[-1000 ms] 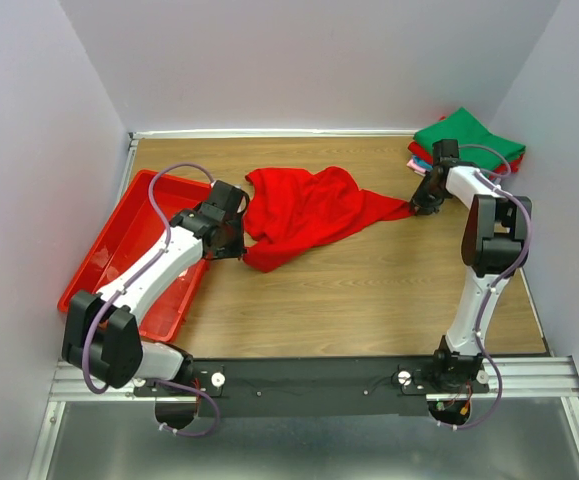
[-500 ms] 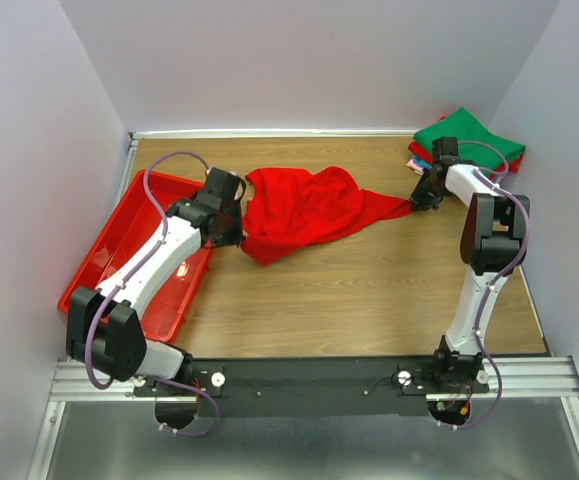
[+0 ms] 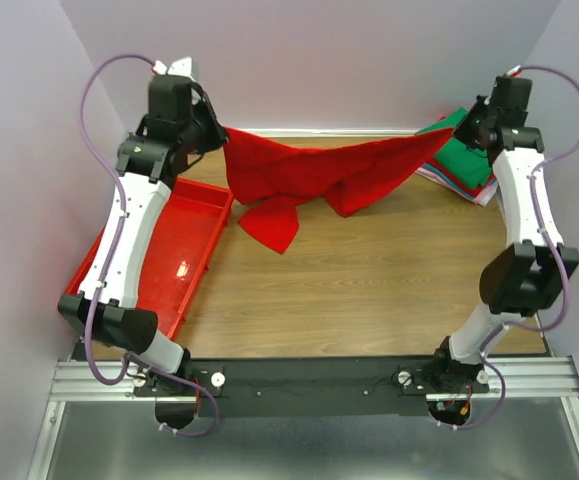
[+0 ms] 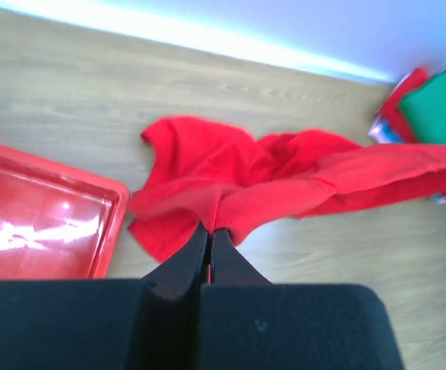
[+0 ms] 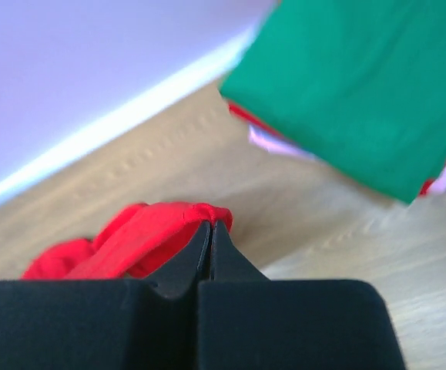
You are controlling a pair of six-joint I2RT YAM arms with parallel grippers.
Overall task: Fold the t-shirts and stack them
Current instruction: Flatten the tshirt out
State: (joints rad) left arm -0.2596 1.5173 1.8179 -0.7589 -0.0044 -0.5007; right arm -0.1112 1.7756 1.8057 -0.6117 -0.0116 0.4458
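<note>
Both arms have lifted off the surface [image 3: 369, 290], so the red t-shirt [image 3: 309, 175] now hangs stretched across the upper middle, the left gripper [image 4: 209, 231] and right gripper [image 5: 211, 225] each clamping an end, probably ready for spreading flat near the folded stack [image 3: 469, 165].

plain bright red t-shirt [image 3: 299, 172], green folded shirt [image 3: 466, 158], glossy red tray [image 3: 194, 240], brown wood-grain table [image 3: 369, 285].
</note>
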